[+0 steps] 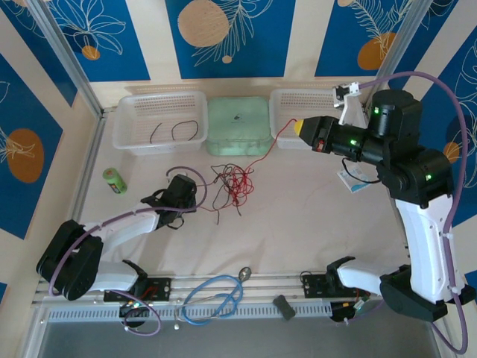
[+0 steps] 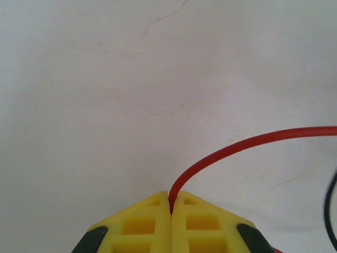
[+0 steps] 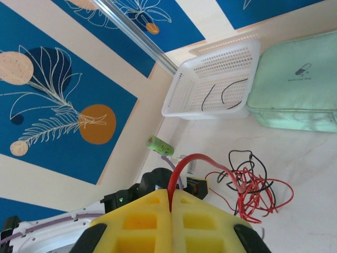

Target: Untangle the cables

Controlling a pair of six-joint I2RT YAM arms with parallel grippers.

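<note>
A tangle of thin red and black cables (image 1: 232, 185) lies mid-table, also seen in the right wrist view (image 3: 250, 184). My right gripper (image 1: 300, 127) hangs above the table at the back right. Its yellow jaws (image 3: 170, 194) are shut on a red cable (image 3: 184, 163) that sags down into the tangle. My left gripper (image 2: 170, 196) sits low over the table just left of the tangle. It is shut on another red cable (image 2: 247, 145), which curves off to the right. Two loose black cables (image 1: 173, 132) lie in the left white basket (image 1: 125, 128).
A mint-green case (image 1: 238, 125) stands between the left basket and a second white basket (image 1: 294, 101) at the back. A green cylinder (image 1: 114, 180) lies at the left. A light-blue looped cable (image 1: 216, 294) and a dark block (image 1: 284, 306) sit on the front rail.
</note>
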